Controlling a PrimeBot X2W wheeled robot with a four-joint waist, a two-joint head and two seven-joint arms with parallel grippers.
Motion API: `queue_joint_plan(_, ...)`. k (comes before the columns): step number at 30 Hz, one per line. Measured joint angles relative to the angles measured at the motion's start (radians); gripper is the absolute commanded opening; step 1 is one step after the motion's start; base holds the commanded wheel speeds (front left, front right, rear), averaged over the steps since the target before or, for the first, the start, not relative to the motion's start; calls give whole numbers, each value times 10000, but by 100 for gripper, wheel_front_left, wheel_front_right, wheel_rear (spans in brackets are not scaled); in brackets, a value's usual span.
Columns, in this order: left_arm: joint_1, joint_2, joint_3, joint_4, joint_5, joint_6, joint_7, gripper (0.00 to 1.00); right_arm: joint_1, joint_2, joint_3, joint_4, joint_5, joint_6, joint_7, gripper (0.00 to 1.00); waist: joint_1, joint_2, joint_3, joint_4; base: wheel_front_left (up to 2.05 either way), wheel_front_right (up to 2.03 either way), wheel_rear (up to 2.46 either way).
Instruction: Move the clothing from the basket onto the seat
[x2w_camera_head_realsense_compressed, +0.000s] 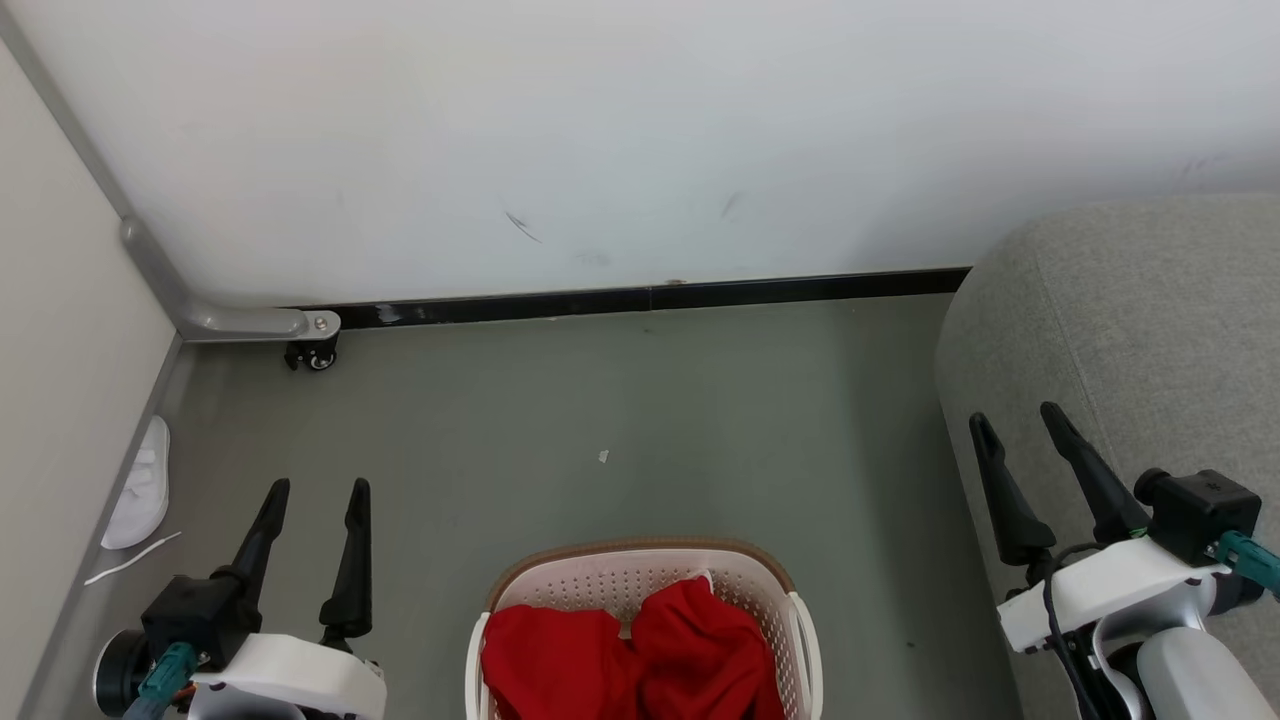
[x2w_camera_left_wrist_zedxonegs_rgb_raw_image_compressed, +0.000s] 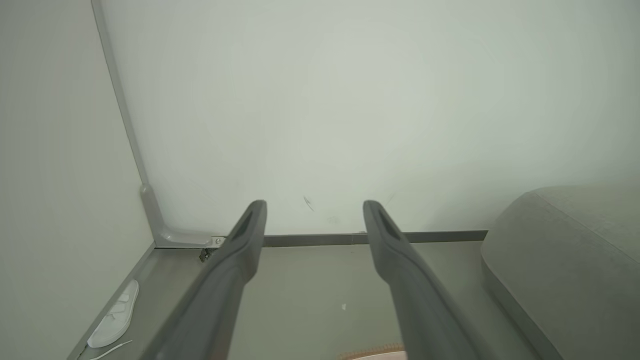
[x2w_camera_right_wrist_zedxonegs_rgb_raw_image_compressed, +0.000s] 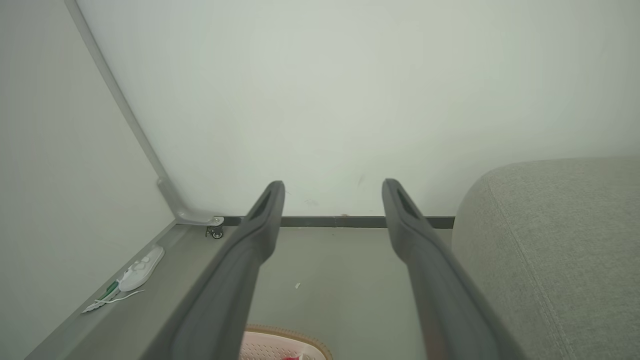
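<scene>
Standing here looking at it: the basket (x2w_camera_head_realsense_compressed: 640, 546) sits on the grey floor (x2w_camera_head_realsense_compressed: 600, 400) between the two arms, rounded far end toward the white wall (x2w_camera_head_realsense_compressed: 600, 130). Its near part runs off the bottom of the head view, so I honestly can't tell which way its long axis goes. The clothing (x2w_camera_head_realsense_compressed: 640, 650) is all inside it, two bright red heaps lying side by side across the basket. The right heap humps up toward the far rim, and the lower halves are cut off too, so any sleeves or stripes are impossible to make out. The seat (x2w_camera_head_realsense_compressed: 1130, 330) is off to the right, well apart from the basket. Its rounded grey corner points at the wall and the rest runs out of frame. The left gripper (x2w_camera_head_realsense_compressed: 320, 487) hovers over bare floor just left of the basket, fingers spread wide with nothing between them. The right gripper (x2w_camera_head_realsense_compressed: 1014, 414) is the same, wide open and empty, up against the seat's front edge as I see it. A white slipper (x2w_camera_head_realsense_compressed: 140, 485) lies along the left wall, partly tucked against it. In the wrist views the basket is only partly in sight at the bottom.
</scene>
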Motion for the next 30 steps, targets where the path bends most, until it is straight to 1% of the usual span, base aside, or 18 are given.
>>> queue_joint_plan(4,0,-4,4,61,0,-151,0,100,-1,0,-2,-25,0,0,0,100,0,0,137,-18,0,0,0)
queue_joint_plan(8,0,-21,8,81,0,-163,0,100,-5,6,-17,-153,0,0,0,100,0,0,306,-41,0,0,0)
queue_joint_plan(18,-17,-42,-81,284,15,-407,0,100,-212,4,-2,-265,0,0,0,100,0,0,876,-113,0,0,0)
queue_joint_plan(30,-581,-44,-190,477,88,-598,0,100,-474,38,8,-420,0,0,0,100,0,0,1725,-204,0,0,0)
